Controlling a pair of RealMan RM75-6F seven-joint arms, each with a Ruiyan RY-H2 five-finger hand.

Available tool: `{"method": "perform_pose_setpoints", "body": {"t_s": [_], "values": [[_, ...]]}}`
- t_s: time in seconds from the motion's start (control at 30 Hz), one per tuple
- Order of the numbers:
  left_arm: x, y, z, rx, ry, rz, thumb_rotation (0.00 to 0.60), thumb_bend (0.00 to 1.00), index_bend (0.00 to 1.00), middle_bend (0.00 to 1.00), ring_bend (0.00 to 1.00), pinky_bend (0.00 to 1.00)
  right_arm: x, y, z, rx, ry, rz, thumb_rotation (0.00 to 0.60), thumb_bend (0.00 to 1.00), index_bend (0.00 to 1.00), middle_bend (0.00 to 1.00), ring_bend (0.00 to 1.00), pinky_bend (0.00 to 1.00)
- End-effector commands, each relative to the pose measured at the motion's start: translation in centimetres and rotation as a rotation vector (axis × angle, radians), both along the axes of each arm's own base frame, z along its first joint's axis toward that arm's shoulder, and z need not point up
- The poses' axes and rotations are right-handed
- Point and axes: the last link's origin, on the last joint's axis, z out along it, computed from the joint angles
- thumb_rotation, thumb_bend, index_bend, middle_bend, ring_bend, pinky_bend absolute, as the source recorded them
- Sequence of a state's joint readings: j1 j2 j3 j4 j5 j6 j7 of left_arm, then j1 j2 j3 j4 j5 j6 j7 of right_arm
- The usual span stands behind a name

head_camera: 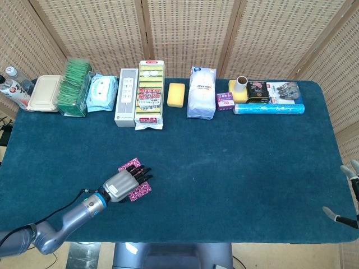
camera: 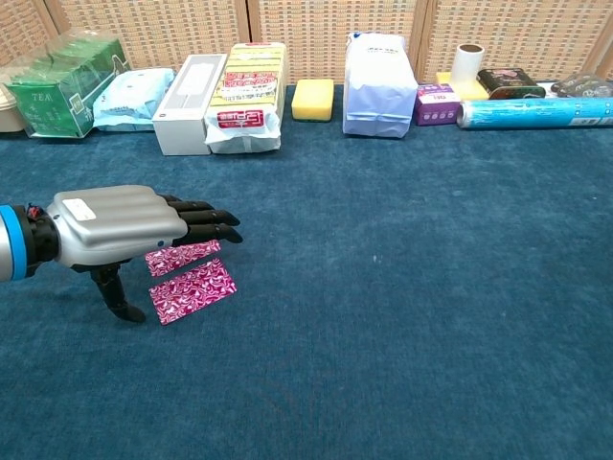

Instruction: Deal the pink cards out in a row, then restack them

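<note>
Hovering over the pink cards [camera: 192, 278] at the near left of the blue table [head_camera: 235, 168], the left hand [camera: 120, 225] with fingers [camera: 206, 218] stretched flat and close together, thumb pointing down to the cloth beside the cards, clamped on nothing as far as visible. Counting two pink patterned cards in the chest view: one partly under the palm [camera: 182, 257], the other just in front of it [camera: 192, 289], slightly fanned and touching or nearly touching. Possibly more cards hidden under the hand; cannot tell.

Judging the cards as very light, thin and somewhat stiff, with a glossy face, probably slippery against fingertips yet gripped a little by the carpet-like cloth. Hard to lift from flat; better to press on top and slide, or to pinch a short edge between thumb and a finger. Easy to bend if squeezed too much.

Standing along the far edge, well apart from the cards, one row of goods: green tea boxes [head_camera: 74, 87], a yellow sponge [head_camera: 176, 94], a white bag [head_camera: 202, 92].

Showing at the far right edge of the head view, only fingertips of the right hand [head_camera: 349, 193], apart and empty.
</note>
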State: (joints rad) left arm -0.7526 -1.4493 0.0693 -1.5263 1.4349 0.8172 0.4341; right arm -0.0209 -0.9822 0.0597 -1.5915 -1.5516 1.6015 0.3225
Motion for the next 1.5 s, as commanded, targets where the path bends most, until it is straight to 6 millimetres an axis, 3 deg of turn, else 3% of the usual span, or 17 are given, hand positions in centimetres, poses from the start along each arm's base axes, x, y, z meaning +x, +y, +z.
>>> {"method": "perform_pose_setpoints", "body": {"t_s": [0.03,0.83,1.5], "values": [[0.3,0.0,-0.1,-0.001,0.008,-0.003,0.600,0.11,0.02,0.00,0.00,0.15,0.0,0.0,0.0,-0.001,0.001,0.000,0.600,0.00,0.09,0.00,0.00,0.00],[1.1,-0.1,-1.2,-0.009,0.015,0.019,0.600,0.15,0.17,0.00,0.00,0.15,0.0,0.1,0.1,-0.008,-0.002,0.001,0.600,0.00,0.09,0.00,0.00,0.00],[1.1,-0.1,-1.3,-0.007,0.020,0.039,0.600,0.16,0.22,0.00,0.00,0.15,0.0,0.1,0.1,-0.008,-0.004,0.001,0.600,0.00,0.09,0.00,0.00,0.00]]}}
